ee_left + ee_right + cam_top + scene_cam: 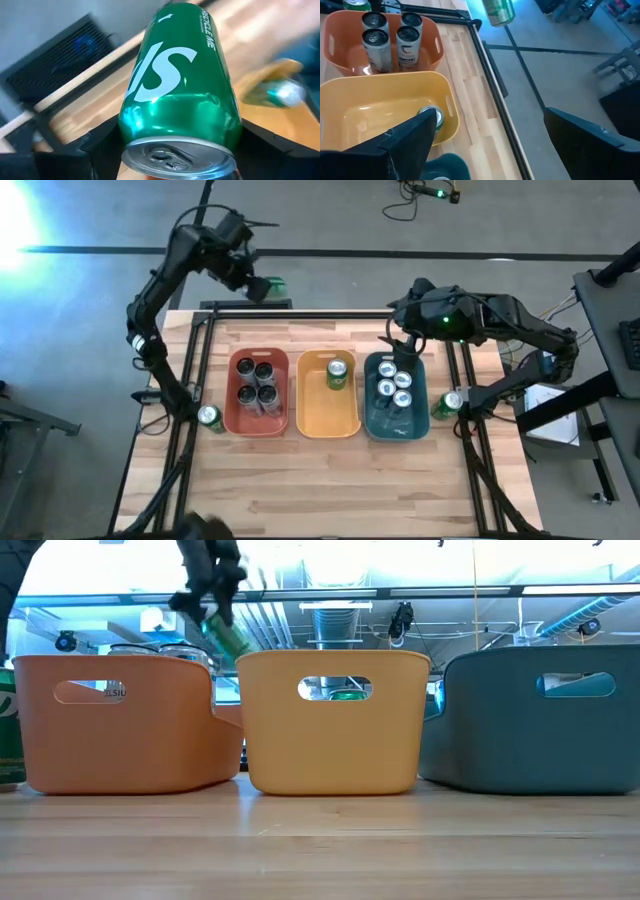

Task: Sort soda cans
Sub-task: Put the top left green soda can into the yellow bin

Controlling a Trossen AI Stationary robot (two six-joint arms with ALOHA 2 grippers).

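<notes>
High view shows the left gripper (pixel 255 283) raised beyond the far edge of the wooden table (pixel 330 480), clamped on a green soda can (pixel 271 286) that lies on its side in the air, out past the red bin (pixel 260 392). Left wrist view confirms the grasp: the green can with white lettering fills the picture, its silver top toward the camera and a dark finger (pixel 95 150) pressed against each side. From the low view the held can hangs tilted above the gap between the red and orange bins. Three bins stand in a row on the table: the red bin holds four dark cans (pixel 256 383) upright, the orange bin (pixel 328 393) holds one green can (pixel 339 373) at its far end, and the teal bin (pixel 397 397) holds several silver-blue cans (pixel 396 388). One green can (pixel 209 416) stands on the table just left of the red bin, and another green can (pixel 447 403) stands just right of the teal bin. The right gripper (pixel 408 343) hovers over the far end of the teal bin; the right wrist view shows its fingers (pixel 415 142) spread wide with nothing between them.
</notes>
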